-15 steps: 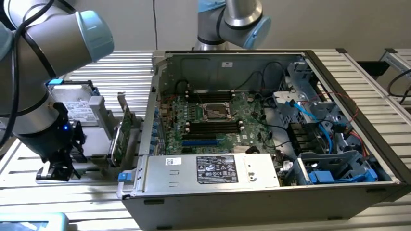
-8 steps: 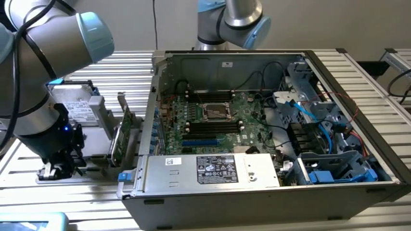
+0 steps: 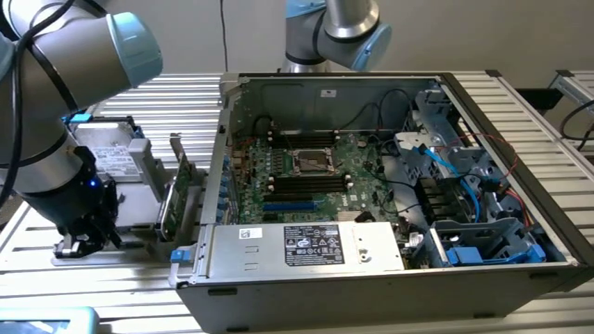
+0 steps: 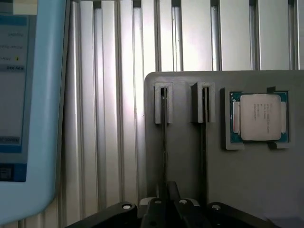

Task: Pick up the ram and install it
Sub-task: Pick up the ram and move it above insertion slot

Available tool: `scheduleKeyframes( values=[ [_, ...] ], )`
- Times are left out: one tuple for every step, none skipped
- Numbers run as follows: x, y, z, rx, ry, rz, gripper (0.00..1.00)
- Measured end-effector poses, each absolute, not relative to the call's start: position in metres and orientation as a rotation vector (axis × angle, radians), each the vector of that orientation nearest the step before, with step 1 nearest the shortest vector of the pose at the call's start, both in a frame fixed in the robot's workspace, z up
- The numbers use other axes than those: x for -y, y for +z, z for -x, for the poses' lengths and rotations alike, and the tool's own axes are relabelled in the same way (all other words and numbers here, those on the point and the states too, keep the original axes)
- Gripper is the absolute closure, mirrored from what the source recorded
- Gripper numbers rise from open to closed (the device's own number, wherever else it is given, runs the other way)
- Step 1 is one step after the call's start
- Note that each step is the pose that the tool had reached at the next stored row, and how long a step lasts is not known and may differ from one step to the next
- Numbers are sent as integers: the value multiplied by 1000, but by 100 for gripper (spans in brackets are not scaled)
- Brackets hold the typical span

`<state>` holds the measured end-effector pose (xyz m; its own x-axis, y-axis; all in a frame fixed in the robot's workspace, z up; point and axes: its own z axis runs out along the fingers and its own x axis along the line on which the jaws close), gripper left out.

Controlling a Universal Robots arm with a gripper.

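Gripper (image 3: 83, 243) is seen low at the lower left of the exterior view, set down over the grey holder (image 3: 130, 252) that lies outside the case (image 3: 325, 299). From the wrist, the gripper (image 4: 169, 209) is lined up along the ram (image 4: 163, 142). The ram is seen edge-on as a thin dark line standing in one groove of the holder (image 4: 190, 166), with its far end seated in a notch. The gripper is closed, but whether it holds the ram cannot be told. A second groove (image 4: 204, 107) runs just beside the first, and what it carries cannot be made out. A CPU (image 4: 260, 117) is held in a pocket past that groove.

The pick-up is judged to be in hand. Nothing has been brought to the memory slots (image 3: 307, 184) at the centre of the exterior view.

Several faults are judged possible from here. If the ram is gripped off-centre or at a slant, it could bind in the notch and the holder could be dragged up with it. If it is held too lightly, so thin a stick could slip or twist. A green card (image 3: 174, 202) stands upright between holder and case, where it or the case wall could be struck by a low carry.
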<state>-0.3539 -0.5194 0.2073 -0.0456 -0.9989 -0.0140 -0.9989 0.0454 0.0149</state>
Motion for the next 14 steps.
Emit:
scheduleKeyframes(
  values=[
    [520, 211, 354, 2271, -33, -2170, 88],
    [520, 216, 354, 2271, -33, -2170, 88],
    [520, 220, 354, 2271, -33, -2170, 88],
    [521, 225, 354, 2271, -33, -2170, 88],
    [521, 229, 354, 2271, -33, -2170, 88],
    [522, 234, 354, 2271, -33, -2170, 88],
    [522, 238, 354, 2271, -33, -2170, 88],
    [522, 243, 354, 2271, -33, -2170, 88],
    [523, 247, 354, 2271, -33, -2170, 88],
    [523, 252, 354, 2271, -33, -2170, 88],
    [524, 256, 354, 2271, -33, -2170, 88],
    [525, 261, 354, 2271, -33, -2170, 88],
    [525, 265, 354, 2271, -33, -2170, 88],
    [526, 270, 354, 2271, -33, -2170, 88]
  ],
)
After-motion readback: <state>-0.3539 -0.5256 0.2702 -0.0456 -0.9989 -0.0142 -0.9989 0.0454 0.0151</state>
